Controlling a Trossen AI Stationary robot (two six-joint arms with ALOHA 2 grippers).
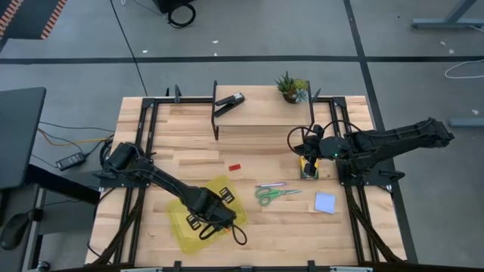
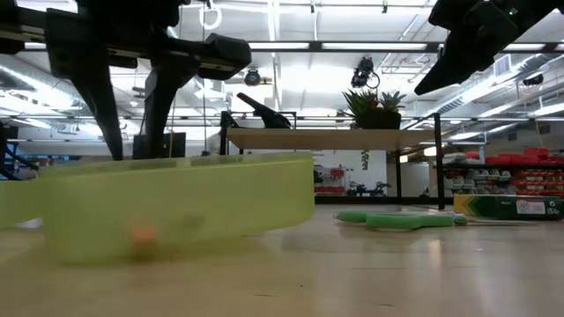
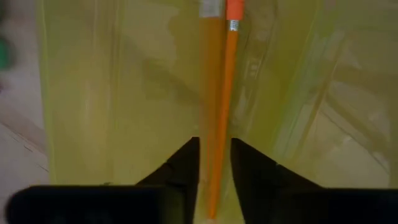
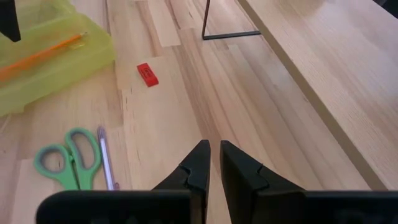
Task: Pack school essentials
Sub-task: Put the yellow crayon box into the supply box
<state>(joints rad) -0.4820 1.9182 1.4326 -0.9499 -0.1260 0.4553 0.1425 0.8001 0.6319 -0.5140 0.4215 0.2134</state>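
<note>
- Left gripper [image 1: 214, 220]: lower centre-left of the high view, over the yellow-green box [image 1: 184, 220]. In its wrist view the fingers [image 3: 181, 163] stand slightly apart with the orange pencil [image 3: 222, 99] running between them; whether they press on it cannot be told.
- Orange pencil: lies lengthwise inside the translucent box.
- Right gripper [image 1: 308, 155]: right of centre in the high view, above the table [image 1: 249, 238]; fingers [image 4: 196, 167] nearly together, holding nothing.
- Red eraser [image 1: 234, 166]: on bare table, centre of the high view, apart from the box.
- Green-handled scissors [image 1: 272, 196] and purple pen [image 1: 271, 184]: side by side, just below centre.
- Pale blue notepad [image 1: 325, 202]: right of the scissors.
- Black stapler [image 1: 229, 101] and potted plant [image 1: 292, 88]: on the raised shelf [image 1: 257, 121], upper centre.
</note>
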